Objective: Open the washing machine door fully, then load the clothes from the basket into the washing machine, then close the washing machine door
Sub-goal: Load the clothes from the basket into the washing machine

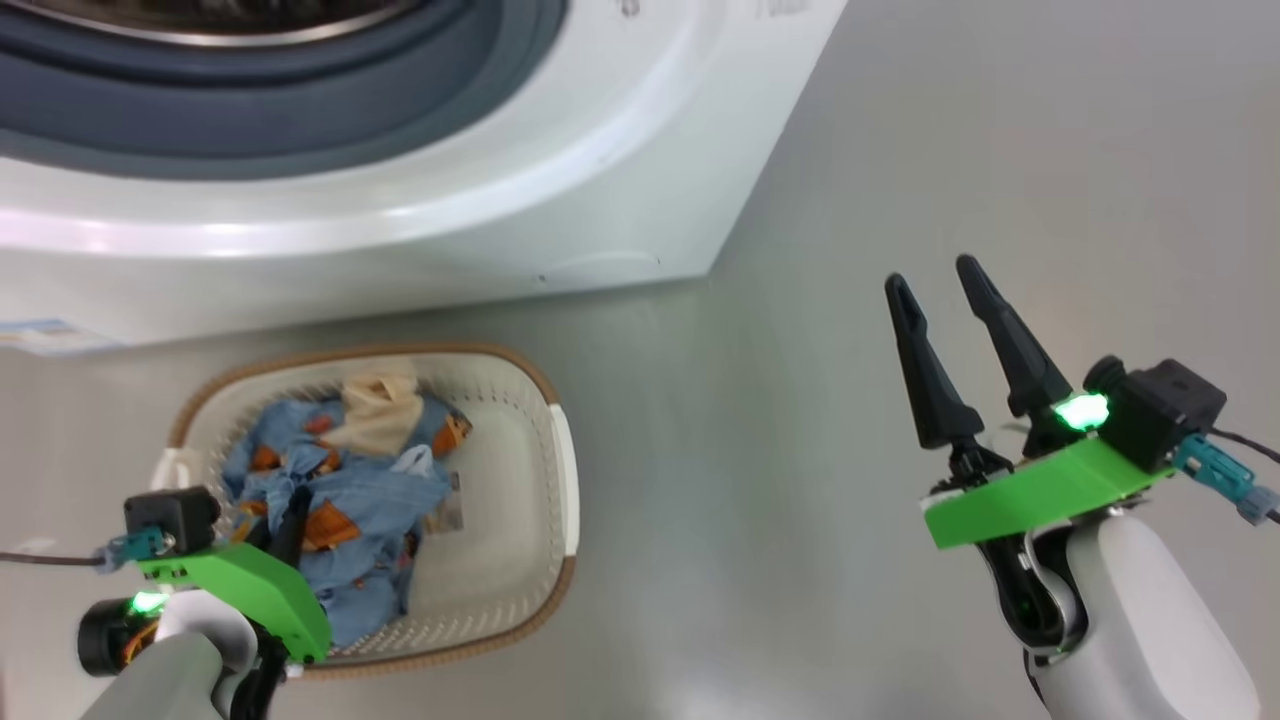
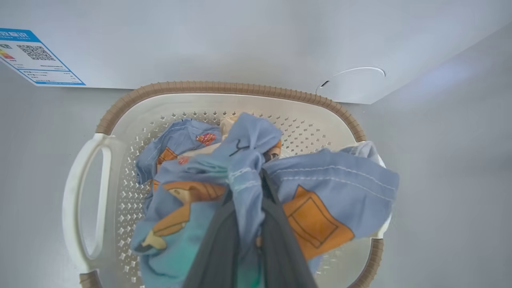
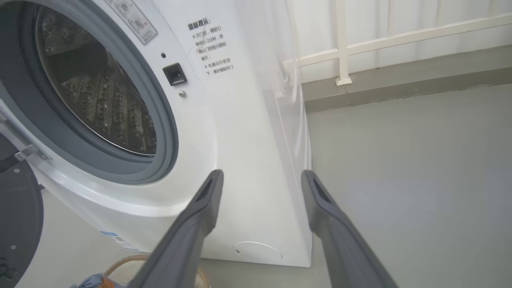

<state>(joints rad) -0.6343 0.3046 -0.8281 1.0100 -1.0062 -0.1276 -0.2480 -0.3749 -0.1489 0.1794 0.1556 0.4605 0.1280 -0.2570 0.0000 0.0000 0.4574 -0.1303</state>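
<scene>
- The washing machine (image 1: 500, 200) stands with its door (image 3: 16, 216) open.
- The basket (image 1: 505, 480) sits on the floor in front of it, holding the clothes (image 1: 360, 500).
- The left gripper (image 2: 253, 200) has its jaws pinched on blue cloth; loading is under way, and next it needs to lift the cloth to the drum.
- The right gripper (image 1: 930, 272) has its jaws spread and empty.

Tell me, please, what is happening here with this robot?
A two-armed robot is loading laundry. Its left tool is shut on the blue bear-print clothes in the basket, which stands on the floor before the washing machine. The washing machine door is open and the drum looks empty. The right tool is open and holds nothing.
</scene>
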